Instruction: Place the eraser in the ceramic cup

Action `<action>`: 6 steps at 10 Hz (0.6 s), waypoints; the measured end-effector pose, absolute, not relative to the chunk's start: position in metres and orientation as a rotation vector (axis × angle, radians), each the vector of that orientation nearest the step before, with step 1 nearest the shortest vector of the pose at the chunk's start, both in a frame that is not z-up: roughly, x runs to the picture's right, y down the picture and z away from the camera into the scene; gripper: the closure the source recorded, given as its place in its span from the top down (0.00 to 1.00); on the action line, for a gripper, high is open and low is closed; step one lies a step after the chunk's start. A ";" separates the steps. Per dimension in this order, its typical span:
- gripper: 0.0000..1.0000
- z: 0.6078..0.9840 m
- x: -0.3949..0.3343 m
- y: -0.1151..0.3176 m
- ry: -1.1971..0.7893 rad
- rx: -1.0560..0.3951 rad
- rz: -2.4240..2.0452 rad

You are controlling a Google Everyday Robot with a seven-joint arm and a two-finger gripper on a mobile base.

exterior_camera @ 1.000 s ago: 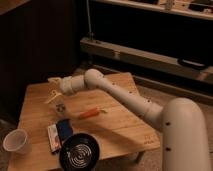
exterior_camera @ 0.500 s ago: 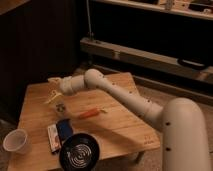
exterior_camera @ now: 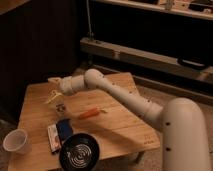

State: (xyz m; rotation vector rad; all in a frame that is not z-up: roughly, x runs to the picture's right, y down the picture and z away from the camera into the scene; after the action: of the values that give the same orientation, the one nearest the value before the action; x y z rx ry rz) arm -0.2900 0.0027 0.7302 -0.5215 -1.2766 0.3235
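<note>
The gripper hangs spread, far from the eraser. Likely light and stiff; pinch across its narrow width.

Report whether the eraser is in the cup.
Out. The eraser lies flat on the table, apart from the cup; the gripper hangs over the table's far side, away from both.

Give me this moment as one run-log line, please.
gripper: above table far left, jaws open | eraser: flat on table, not grasped | ceramic cup: left of eraser, apart
</note>
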 end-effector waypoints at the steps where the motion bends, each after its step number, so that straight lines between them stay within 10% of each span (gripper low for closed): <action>1: 0.80 0.730 -0.290 0.003 -1.277 -0.521 0.323; 6: 0.80 0.729 -0.290 0.001 -1.274 -0.519 0.315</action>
State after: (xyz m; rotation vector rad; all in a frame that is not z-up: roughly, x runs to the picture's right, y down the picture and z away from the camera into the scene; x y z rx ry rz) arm -0.2899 0.0012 0.7289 -0.5186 -1.2738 0.3149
